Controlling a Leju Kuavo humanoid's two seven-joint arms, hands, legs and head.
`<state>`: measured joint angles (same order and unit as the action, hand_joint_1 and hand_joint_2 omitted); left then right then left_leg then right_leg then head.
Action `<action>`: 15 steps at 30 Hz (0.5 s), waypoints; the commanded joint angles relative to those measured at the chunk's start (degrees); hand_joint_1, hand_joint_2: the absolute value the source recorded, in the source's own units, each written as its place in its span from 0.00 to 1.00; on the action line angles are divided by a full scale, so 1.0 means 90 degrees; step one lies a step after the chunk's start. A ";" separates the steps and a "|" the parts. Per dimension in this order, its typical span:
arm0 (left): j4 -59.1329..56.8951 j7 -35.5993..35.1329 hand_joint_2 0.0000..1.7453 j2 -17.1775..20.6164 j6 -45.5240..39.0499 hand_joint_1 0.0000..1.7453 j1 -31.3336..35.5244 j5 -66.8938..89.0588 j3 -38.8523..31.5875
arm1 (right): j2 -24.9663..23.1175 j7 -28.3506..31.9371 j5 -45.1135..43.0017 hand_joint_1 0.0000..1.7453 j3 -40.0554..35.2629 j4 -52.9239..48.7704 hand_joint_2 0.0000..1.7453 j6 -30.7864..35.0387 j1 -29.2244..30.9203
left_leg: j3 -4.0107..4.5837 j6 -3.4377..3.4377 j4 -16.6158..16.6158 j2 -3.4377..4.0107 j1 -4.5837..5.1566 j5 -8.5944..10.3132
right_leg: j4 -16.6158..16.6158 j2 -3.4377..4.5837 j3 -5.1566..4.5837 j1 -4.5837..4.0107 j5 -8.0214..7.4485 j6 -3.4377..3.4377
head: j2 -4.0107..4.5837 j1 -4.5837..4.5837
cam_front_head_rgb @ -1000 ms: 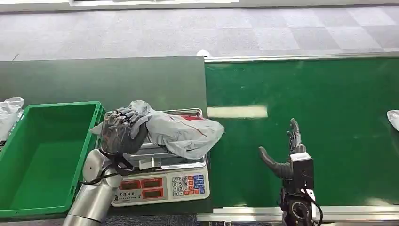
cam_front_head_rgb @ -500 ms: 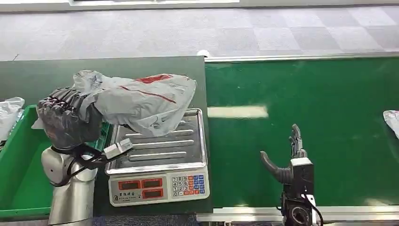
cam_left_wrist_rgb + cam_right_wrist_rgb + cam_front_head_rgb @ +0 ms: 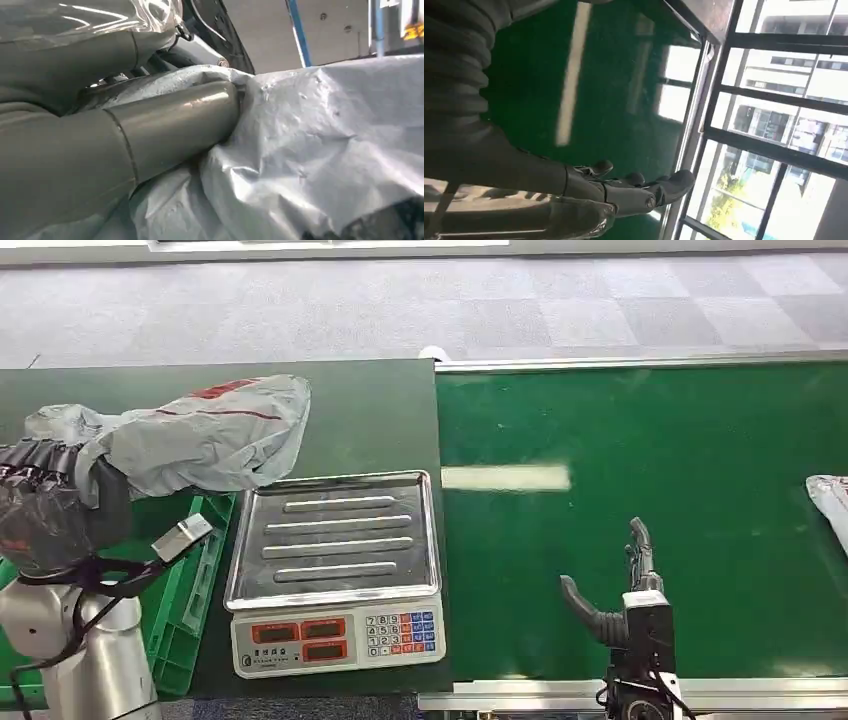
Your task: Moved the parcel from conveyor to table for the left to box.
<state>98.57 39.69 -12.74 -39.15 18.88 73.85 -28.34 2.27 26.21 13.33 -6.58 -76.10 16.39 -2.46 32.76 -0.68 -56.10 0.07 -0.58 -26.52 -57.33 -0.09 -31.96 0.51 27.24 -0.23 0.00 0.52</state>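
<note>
Kid: Parcel (image 3: 215,435) is up in the air, right? Where is it?

Helper: Yes. The left robot hand (image 3: 50,510) grips one end of it, and the rest sticks out over the dark table (image 3: 350,415), near the green box (image 3: 185,610). It touches nothing under it.

Kid: Is it hard or soft?

Helper: It looks soft. It is a grey plastic bag with a red mark, all wrinkly. In the left wrist view the thick thumb (image 3: 165,125) presses into the parcel (image 3: 325,150) and the plastic folds around it. I think it is light, because it hangs out sideways from one end.

Kid: Could it slip?

Helper: Maybe. The plastic looks shiny and crinkled. A bunched end is a good place to hold, like now.

Kid: What about the other hand?

Helper: The right robot hand (image 3: 625,585) holds nothing. Its fingers are spread apart over the green conveyor (image 3: 700,440).

Kid: What is that silver thing?

Helper: A scale (image 3: 335,570) on the table, with nothing on its tray. Another bag (image 3: 830,500) waits far along the conveyor.
</note>
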 commanded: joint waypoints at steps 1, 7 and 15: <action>-0.0030 -0.0492 0.00 -0.0259 -0.0095 1.00 -0.0307 0.0685 -0.0979 | -0.0194 -0.0143 0.0147 0.00 0.0340 -0.0318 1.00 -0.0109 -0.0167 | -0.0015 0.0002 0.0010 0.0020 0.0005 -0.0005 | 0.0008 0.0020 0.0007 0.0005 -0.0001 0.0000 | 0.0000 0.0000; -0.0882 -0.2894 0.00 0.0512 -0.0095 1.00 -0.0902 0.1689 -0.0012 | -0.0233 -0.0234 0.0308 0.00 0.0386 -0.0453 1.00 -0.0313 -0.0230 | -0.0010 0.0001 0.0008 0.0005 0.0003 -0.0002 | 0.0005 0.0003 0.0006 0.0003 0.0000 0.0001 | 0.0000 -0.0002; -0.1769 -0.5104 0.00 0.1720 -0.0095 1.00 -0.1505 0.1795 0.1112 | -0.0394 -0.0321 0.0528 0.00 0.0444 -0.0407 1.00 -0.0506 -0.0138 | -0.0015 0.0000 0.0017 0.0000 0.0004 0.0003 | 0.0010 0.0000 0.0006 0.0004 0.0002 0.0003 | 0.0000 0.0000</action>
<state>93.40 -0.78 -6.19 -39.12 9.29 88.37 -26.06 0.57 23.82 17.22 -4.02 -79.95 12.94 -4.46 32.76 -0.69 -56.08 0.12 -0.60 -26.54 -57.33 -0.05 -32.01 0.50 27.26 -0.22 0.00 0.52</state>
